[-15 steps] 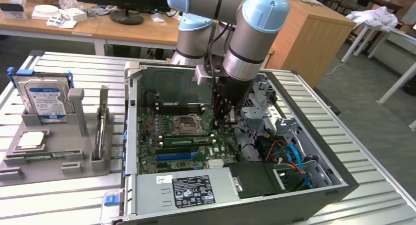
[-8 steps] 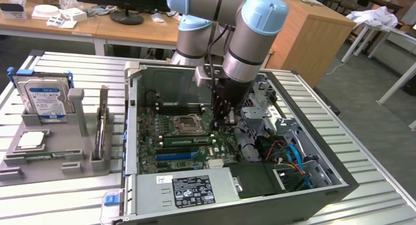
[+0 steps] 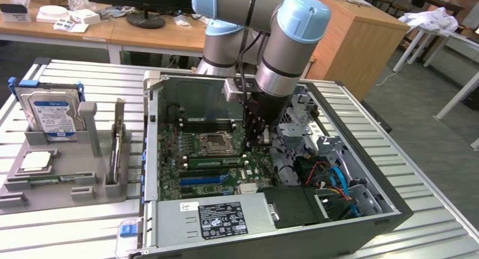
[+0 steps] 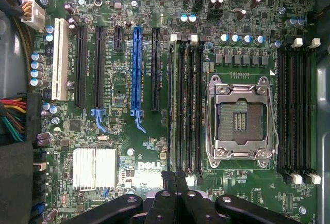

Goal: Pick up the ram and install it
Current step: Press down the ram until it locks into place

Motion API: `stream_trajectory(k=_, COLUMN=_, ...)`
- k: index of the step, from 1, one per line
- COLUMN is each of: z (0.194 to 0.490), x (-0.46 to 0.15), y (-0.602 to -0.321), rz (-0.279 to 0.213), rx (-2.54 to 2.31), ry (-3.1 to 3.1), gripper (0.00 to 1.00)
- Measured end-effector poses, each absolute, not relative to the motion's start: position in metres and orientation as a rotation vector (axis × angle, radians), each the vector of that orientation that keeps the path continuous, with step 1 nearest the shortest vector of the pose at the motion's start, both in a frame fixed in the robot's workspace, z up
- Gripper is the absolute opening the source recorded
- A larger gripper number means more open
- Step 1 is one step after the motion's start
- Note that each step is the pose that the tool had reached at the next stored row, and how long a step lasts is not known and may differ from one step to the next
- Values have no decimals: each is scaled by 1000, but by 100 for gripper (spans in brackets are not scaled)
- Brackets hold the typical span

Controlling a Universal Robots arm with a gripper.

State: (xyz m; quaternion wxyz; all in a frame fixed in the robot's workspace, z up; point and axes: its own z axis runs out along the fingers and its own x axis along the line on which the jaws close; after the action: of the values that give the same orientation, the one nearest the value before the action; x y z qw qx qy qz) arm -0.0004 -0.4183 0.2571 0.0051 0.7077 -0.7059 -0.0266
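– Ram (image 3: 213,161) first. Where is it?
– It is the long green stick down inside the computer box (image 3: 374,214). It lies along the black slots just beside the square socket (image 4: 240,118), on the big green board (image 4: 154,146). I cannot tell if it is pushed all the way in.
– And the hand (image 4: 175,178)?
– The hand is closed. Its two dark fingers (image 4: 169,185) press tight together. It hangs inside the box, over the board, near the slots where the ram lies. I cannot tell if it touches the ram.
– Is the ram in the hand?
– No. The ram looks to be in its slot, and the fingers close on each other.
– What carries the hand?
– A thick gray and blue arm (image 3: 288,40) comes down from above into the box.
– What else is on the counter (image 3: 60,231)?
– A gray holder (image 3: 67,180) sits just beside the box, on the exterior view's left. A silver hard drive (image 3: 51,116) with a blue and white label stands upright in it. A square silver chip (image 3: 36,161) lies flat in the holder, near the drive.
– Anything more on the board?
– A long blue slot (image 4: 136,69) sits between black ones, and a white slot (image 4: 60,59) sits off to one side of them.
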Motion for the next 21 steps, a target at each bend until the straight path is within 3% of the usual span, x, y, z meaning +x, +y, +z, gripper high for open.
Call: stream_trajectory(k=21, z=255, x=2, y=-418, rz=-84, rx=2216, ry=-2211, gripper=11)
